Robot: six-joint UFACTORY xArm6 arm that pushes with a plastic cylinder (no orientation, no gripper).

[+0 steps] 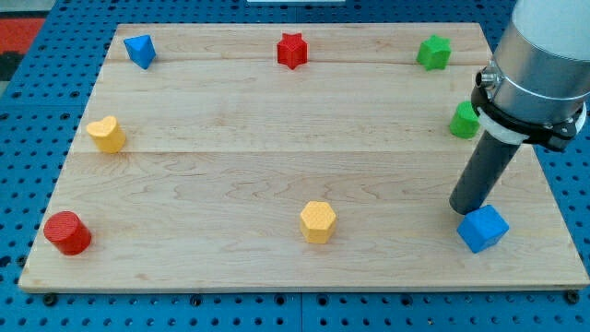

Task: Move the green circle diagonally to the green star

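Note:
The green circle (463,120) sits near the board's right edge, partly hidden behind my arm. The green star (433,52) lies at the view's top right, up and to the left of the circle. My tip (464,208) rests on the board well below the green circle, just above and left of the blue cube (482,229), close to it or touching it.
A red star (292,50) lies at top centre, a blue block (140,50) at top left, a yellow heart (107,135) at left, a red cylinder (67,232) at bottom left, a yellow hexagon (318,221) at bottom centre. The wooden board (230,157) sits on a blue pegboard.

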